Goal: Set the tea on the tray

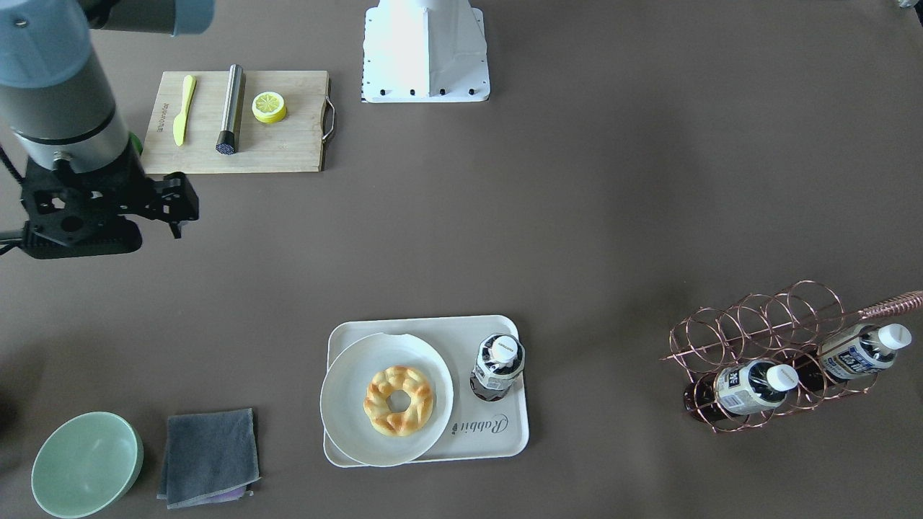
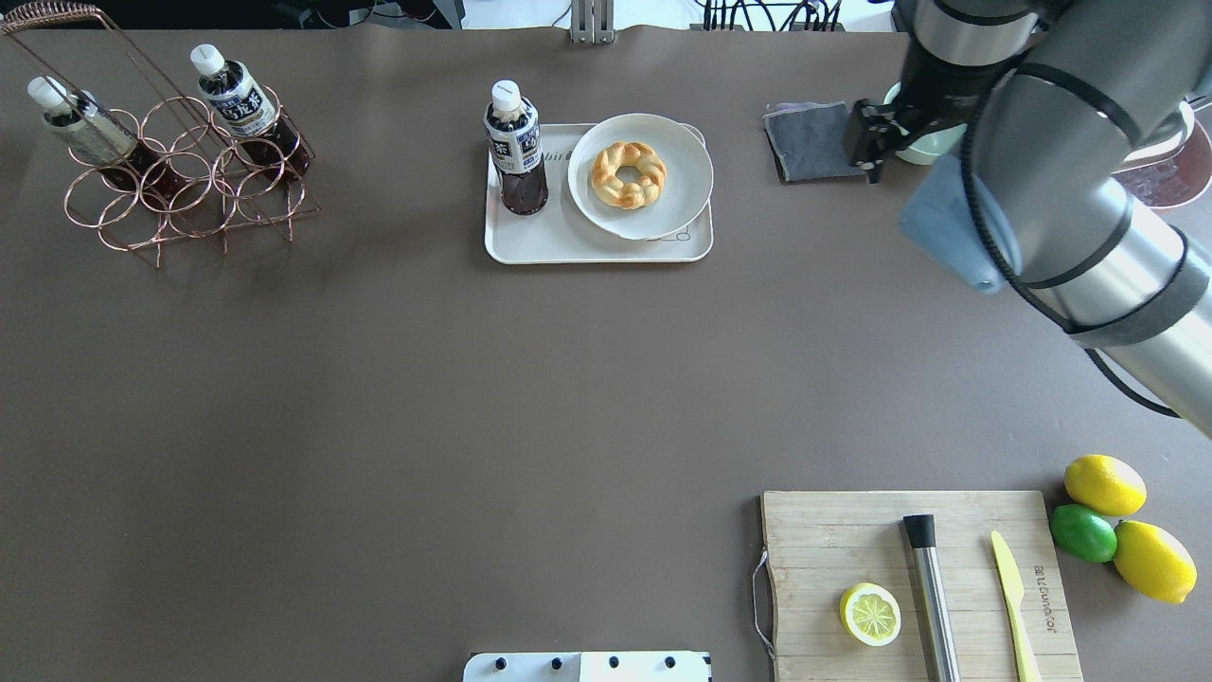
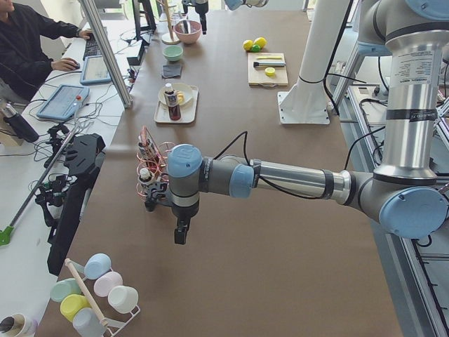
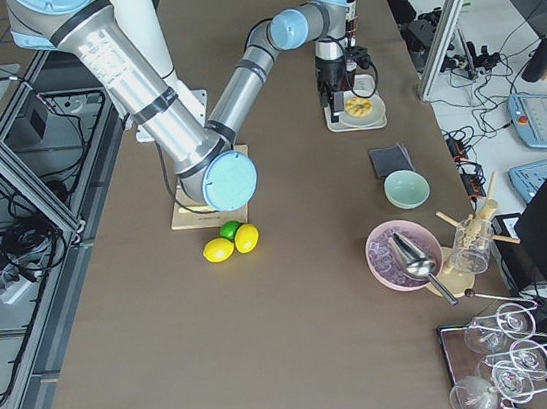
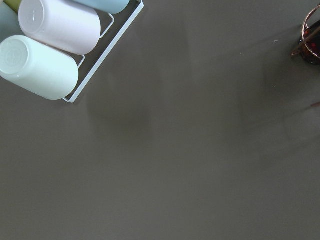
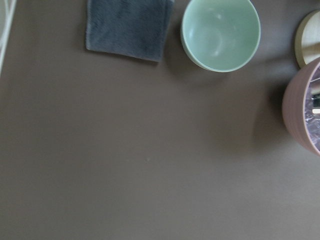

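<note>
One tea bottle stands upright on the cream tray, beside a round plate; it also shows in the overhead view on the tray. Two more tea bottles lie in a copper wire rack. My right gripper hangs high near the grey cloth, away from the tray, holding nothing; I cannot tell how its jaws stand. My left gripper shows only in the exterior left view, over bare table beside the rack; I cannot tell its state.
A white plate with a braided pastry fills the tray's other half. A grey cloth and a green bowl lie near it. A cutting board holds a lemon half, a metal tube and a yellow knife; lemons and a lime lie beside it.
</note>
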You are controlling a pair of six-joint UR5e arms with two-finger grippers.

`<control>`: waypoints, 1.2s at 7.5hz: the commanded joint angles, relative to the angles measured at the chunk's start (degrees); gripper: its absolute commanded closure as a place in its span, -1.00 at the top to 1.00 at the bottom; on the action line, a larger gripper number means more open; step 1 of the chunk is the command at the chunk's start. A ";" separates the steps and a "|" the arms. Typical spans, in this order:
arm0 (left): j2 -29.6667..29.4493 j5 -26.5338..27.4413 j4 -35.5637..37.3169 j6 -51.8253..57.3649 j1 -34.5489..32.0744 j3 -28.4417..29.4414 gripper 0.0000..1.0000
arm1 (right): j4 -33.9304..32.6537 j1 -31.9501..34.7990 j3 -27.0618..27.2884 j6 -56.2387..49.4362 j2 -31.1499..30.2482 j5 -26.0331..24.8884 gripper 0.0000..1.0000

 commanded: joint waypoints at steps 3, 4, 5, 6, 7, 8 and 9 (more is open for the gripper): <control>4.43 -4.64 -1.04 6.23 -4.87 -0.27 0.96 | 20.65 20.46 -1.99 -26.46 -29.05 9.54 0.99; 4.43 -4.37 -1.04 6.23 -4.96 -0.54 0.96 | 23.96 23.46 -4.98 -28.50 -32.14 14.72 0.99; 4.34 -4.20 -1.04 6.23 -4.88 -0.36 0.96 | 24.87 27.92 -9.36 -33.83 -32.70 18.69 0.99; 4.25 -4.02 -1.04 6.23 -4.88 -0.10 0.96 | 24.96 31.88 -13.49 -38.49 -32.96 18.99 0.99; 4.34 -4.02 -1.04 6.23 -4.88 -0.01 0.96 | 25.05 34.88 -15.71 -39.15 -33.23 18.73 0.99; 4.77 -3.93 -1.04 6.14 -4.79 -0.01 0.96 | 25.57 37.17 -16.16 -39.76 -34.27 18.55 0.99; 5.56 -4.02 -1.04 6.22 -4.88 -0.27 0.96 | 26.10 39.03 -16.17 -40.73 -34.72 18.64 0.99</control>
